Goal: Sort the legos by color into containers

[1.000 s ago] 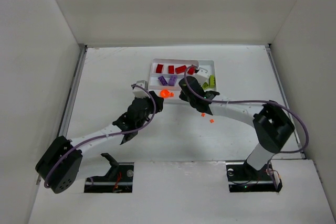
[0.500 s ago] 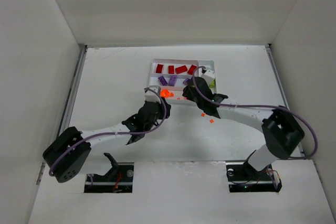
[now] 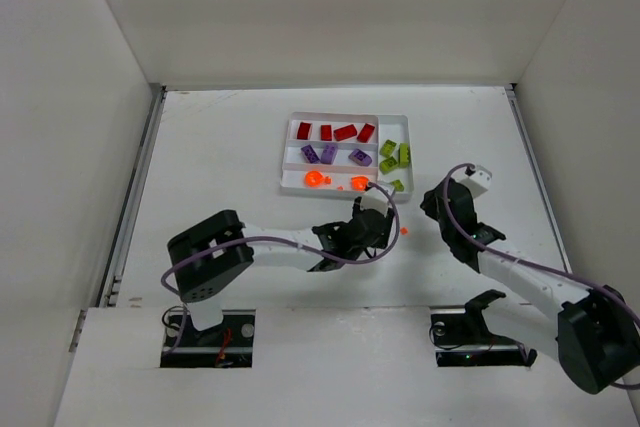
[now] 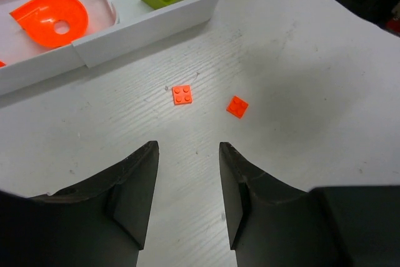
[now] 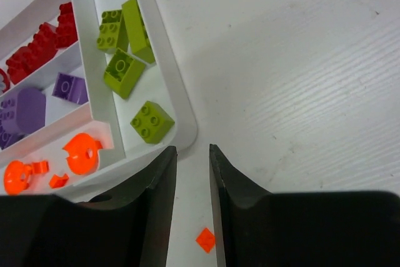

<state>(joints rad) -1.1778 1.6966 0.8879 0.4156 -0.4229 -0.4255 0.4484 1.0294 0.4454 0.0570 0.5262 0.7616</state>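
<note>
The white tray [image 3: 340,114] holds red legos [image 3: 335,131] in its far slot, purple ones [image 3: 330,154] in the middle, orange pieces [image 3: 314,179] in the near slot and yellow-green ones [image 3: 395,155] in the crosswise slot. Two tiny orange legos [image 4: 182,94] [image 4: 237,106] lie on the table just outside the tray's near right corner [image 4: 144,29]. My left gripper [image 4: 187,145] hovers short of them, open and empty. My right gripper [image 5: 192,149] is open by a narrow gap, beside the tray's corner [image 5: 178,101]. An orange lego [image 5: 205,239] lies on the table beneath it.
White walls enclose the table on three sides. The left arm [image 3: 290,252] reaches across the front of the table toward the right arm [image 3: 520,272], so the two grippers sit close together near the tray's right corner. Bare table lies right of the tray.
The left arm has swung right, from the tray's near left edge to its near right corner. The right gripper has drawn back from over the tray to the table beside it.
</note>
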